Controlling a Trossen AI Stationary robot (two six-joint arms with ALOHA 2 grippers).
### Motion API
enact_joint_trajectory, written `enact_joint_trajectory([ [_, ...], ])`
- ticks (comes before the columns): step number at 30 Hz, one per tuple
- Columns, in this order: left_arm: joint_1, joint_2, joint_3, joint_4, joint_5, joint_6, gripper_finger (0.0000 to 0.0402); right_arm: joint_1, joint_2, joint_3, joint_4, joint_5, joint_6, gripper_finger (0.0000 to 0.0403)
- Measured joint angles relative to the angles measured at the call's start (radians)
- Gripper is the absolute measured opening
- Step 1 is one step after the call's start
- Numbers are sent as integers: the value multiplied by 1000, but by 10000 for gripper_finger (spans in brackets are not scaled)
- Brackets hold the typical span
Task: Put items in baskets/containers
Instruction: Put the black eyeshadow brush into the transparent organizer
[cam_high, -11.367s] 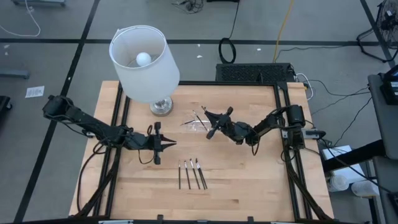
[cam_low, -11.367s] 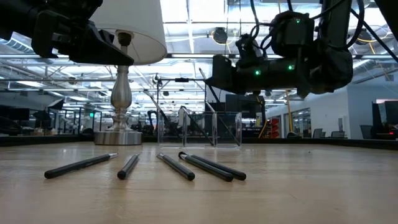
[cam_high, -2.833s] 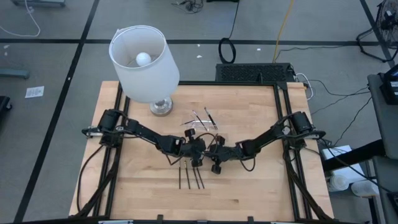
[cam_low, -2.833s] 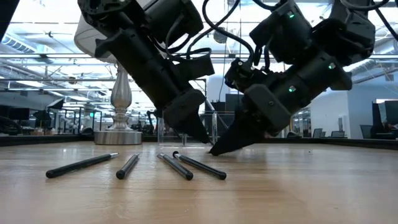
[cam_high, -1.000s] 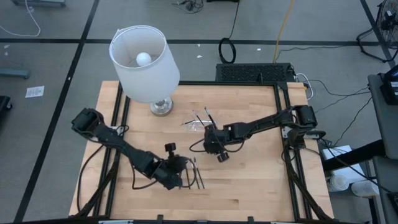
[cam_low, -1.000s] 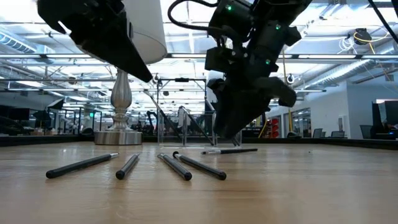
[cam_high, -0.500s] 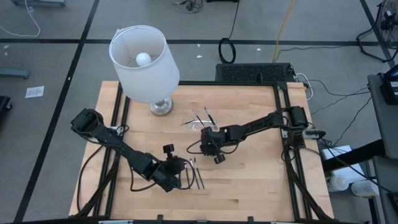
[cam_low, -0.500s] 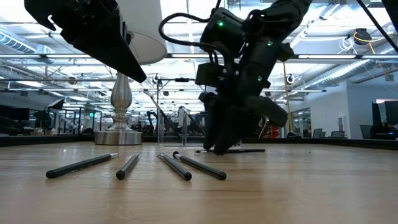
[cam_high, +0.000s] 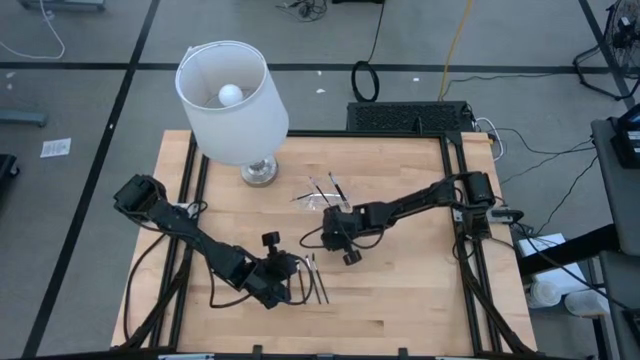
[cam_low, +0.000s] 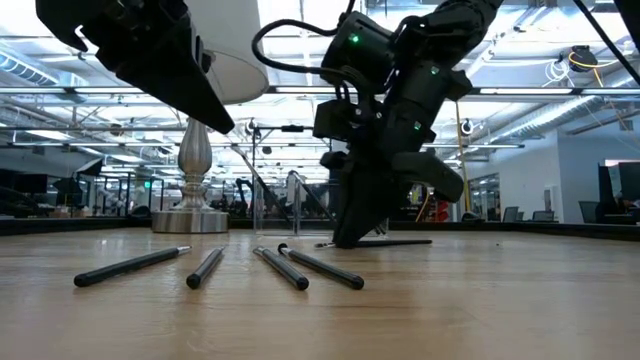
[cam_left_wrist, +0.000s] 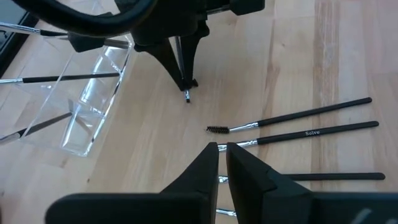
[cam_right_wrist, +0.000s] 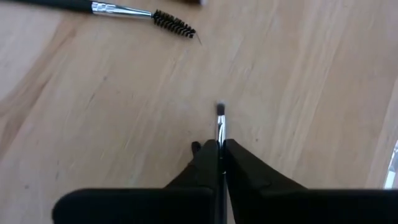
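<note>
Several thin dark brushes lie side by side on the wood near the front edge, also seen in the low view. My left gripper hangs above their pale ends, nearly shut, with nothing between its fingers. Farther back, my right gripper is down at the table, shut on one more brush. The clear container stands behind it near the lamp base and has a few brushes in it. My right gripper pinches the brush between its two fingertips at the metal ferrule, just behind the small bristle tip. The fingers slant down from the table's right side and lie along the brush. The brush lies flat on the table, its handle running back under the gripper.
A white-shaded lamp stands at the far left of the table on a metal base. Black rails run along the table's sides. Bare wood lies to the right of the brushes and along the near edge.
My right gripper has come down onto the single brush behind the row and has shut on its bristle end. The brush has moved out of the row and now lies crosswise behind it.
</note>
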Motion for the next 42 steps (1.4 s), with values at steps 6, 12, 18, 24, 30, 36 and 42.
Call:
enact_joint_trajectory([
  [6,-19,0,0,-1,-43,41,42,21,-80,-9,71,1,53,2],
  [12,-103,-21,0,-14,-274,90,42,69,-216,-3,174,-1,64,1],
  [18,-196,-73,0,-10,-486,119,42,131,-332,-7,317,-6,72,1],
  [24,-295,-87,0,65,-696,195,42,176,-394,-126,717,-135,80,0],
  [30,-294,-87,0,184,-687,289,42,196,-366,-277,1188,-208,97,0],
  [36,-218,-87,0,438,-404,499,70,220,-264,-315,1430,-244,87,0],
  [42,-168,-85,0,541,-252,598,142,226,-208,-307,1506,-242,117,0],
])
